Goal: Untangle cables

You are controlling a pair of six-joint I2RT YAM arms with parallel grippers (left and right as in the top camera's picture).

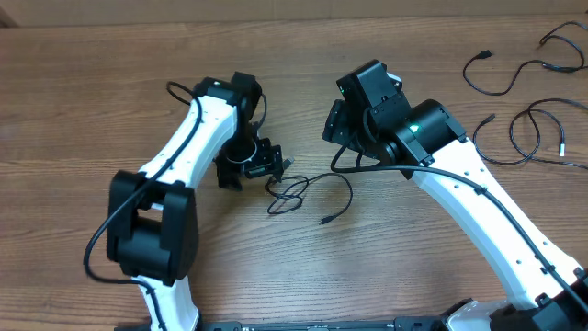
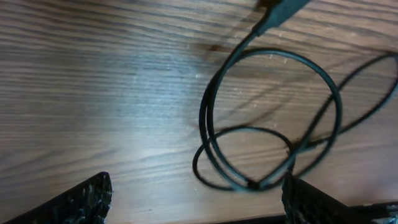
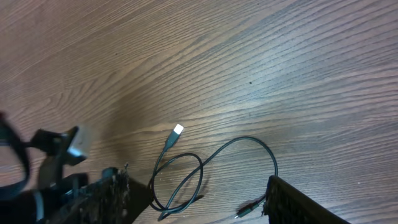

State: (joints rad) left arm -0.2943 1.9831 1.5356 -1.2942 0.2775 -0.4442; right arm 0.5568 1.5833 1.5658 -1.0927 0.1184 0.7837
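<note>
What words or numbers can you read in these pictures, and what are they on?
None: no words, numbers, brands or signs can be read in any view.
The thin black looped cable and the silver plug tip are unmarked.
The brown wooden table shows only grain.
The white and black left arm and right arm show no label; the small green light is no sign.

On the wooden counter (image 1: 83, 83), a thin black cable (image 1: 292, 193) lies in small overlapping loops near the middle, its plug end (image 1: 324, 222) trailing off to the right. The left tool (image 1: 268, 164) sits just beside the loops, and the right tool (image 1: 333, 124) hangs a little farther back. Several loose cables (image 1: 524, 78) curl at the far right corner, well apart from the loops.
</note>
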